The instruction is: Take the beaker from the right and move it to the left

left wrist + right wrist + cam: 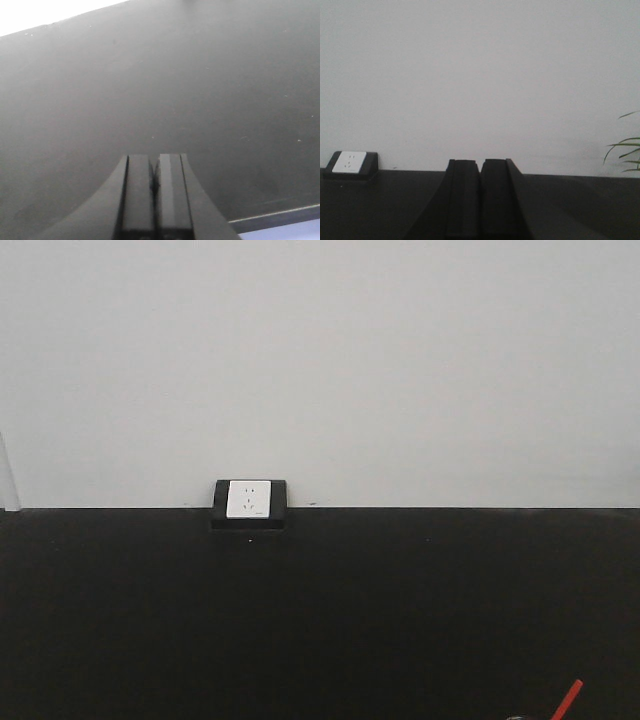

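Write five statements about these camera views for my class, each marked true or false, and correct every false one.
1. A white electrical socket in a black housing sits where the black tabletop meets the pale wall. True.
2. The left gripper has its fingers spread wide. False: they are pressed together, with nothing between them.
3. A thin red stick pokes into the bottom right corner of the front view. True.
4. The right gripper is clamped on a glass beaker. False: it is shut and empty.
5. Green plant leaves show at the left edge of the right wrist view. False: they are at its right edge.
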Motion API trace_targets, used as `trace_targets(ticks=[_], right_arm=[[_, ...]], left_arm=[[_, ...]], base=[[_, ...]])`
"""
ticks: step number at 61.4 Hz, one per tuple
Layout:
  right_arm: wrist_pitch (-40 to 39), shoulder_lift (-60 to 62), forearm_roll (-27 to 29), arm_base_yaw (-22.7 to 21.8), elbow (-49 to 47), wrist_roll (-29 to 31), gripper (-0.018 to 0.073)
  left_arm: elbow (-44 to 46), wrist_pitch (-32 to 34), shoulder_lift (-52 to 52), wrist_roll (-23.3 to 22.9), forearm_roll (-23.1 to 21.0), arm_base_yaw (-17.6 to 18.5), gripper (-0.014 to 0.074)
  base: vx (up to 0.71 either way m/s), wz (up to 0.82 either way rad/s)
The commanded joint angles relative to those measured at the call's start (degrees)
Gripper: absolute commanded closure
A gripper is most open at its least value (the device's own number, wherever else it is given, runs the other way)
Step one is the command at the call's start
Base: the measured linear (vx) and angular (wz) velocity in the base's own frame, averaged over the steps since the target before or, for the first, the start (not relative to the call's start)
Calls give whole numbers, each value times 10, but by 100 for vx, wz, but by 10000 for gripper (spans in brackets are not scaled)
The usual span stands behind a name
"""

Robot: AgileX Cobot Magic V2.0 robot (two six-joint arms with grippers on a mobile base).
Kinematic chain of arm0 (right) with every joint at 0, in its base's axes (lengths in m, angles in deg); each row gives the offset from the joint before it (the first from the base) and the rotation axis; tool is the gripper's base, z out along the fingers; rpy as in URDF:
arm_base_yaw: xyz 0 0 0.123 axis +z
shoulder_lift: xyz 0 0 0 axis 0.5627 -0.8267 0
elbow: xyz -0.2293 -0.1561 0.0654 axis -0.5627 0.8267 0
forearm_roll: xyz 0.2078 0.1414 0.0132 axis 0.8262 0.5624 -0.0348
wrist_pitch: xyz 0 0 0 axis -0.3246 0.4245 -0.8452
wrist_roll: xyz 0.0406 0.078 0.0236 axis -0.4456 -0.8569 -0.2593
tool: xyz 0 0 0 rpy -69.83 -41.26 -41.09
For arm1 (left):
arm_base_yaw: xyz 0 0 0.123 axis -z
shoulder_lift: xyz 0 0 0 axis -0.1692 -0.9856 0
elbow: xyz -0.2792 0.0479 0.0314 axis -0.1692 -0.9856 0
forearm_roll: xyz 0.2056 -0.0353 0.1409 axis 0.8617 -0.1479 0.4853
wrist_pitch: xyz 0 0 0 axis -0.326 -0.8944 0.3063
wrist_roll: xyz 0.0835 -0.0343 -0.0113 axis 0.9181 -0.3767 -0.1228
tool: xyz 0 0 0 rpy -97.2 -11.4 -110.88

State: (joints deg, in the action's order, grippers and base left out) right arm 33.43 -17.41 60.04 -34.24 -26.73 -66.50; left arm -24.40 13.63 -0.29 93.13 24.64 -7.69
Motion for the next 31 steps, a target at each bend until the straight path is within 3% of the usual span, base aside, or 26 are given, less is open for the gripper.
trace_targets(ticks=[1,17,25,31], right_arm=[[-36,-52,0,-3,-27,7,567],[-52,-134,-1,-3,-27,7,497],[-52,-161,-1,-3,-27,7,361],[-53,-173,-1,-3,-27,7,195]], left_arm=[[-11,44,4,-1,0,4,603],[-11,44,4,-1,0,4,603],[-11,44,4,-1,0,4,603],[-11,44,4,-1,0,4,603]], base=[[0,0],[0,0],[0,0],[0,0]])
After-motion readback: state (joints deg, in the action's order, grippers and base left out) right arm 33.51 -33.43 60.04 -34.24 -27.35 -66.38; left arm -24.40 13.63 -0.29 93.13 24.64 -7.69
